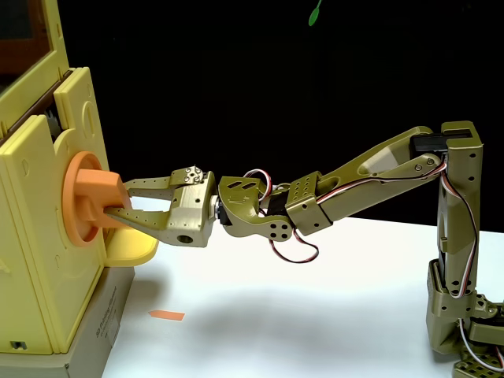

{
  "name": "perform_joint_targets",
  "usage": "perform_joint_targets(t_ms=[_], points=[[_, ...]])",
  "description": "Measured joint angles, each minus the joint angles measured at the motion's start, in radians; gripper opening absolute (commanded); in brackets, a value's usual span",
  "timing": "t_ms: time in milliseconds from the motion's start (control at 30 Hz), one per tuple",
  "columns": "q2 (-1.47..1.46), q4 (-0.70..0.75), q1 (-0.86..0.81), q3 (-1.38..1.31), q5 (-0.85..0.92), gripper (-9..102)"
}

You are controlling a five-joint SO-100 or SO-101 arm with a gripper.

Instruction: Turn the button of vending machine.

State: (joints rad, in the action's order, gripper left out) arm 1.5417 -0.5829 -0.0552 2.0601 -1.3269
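— Where is the button (88, 201) seen?
— In the fixed view it is mounted on the side face of the vending machine (35, 236), at the left edge, with its thick bar pointed toward the arm. A yellow rounded tray (130, 250) is found just below it.

— How is the tool (118, 201) held?
— It is stretched out level from the right. Its fingers are closed about the bar, one on the near side and one on the far side, and the bar is gripped between them.

— What else is seen?
— A small orange strip (167, 316) is laid on the white desk (315, 315).
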Motion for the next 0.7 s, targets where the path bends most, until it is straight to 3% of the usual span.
perform_joint_targets(t_ms=[233,700], points=[[0.009,0.031,0.000,-0.003,-0.301,1],[0.018,0.064,0.000,-0.005,-0.330,1]])
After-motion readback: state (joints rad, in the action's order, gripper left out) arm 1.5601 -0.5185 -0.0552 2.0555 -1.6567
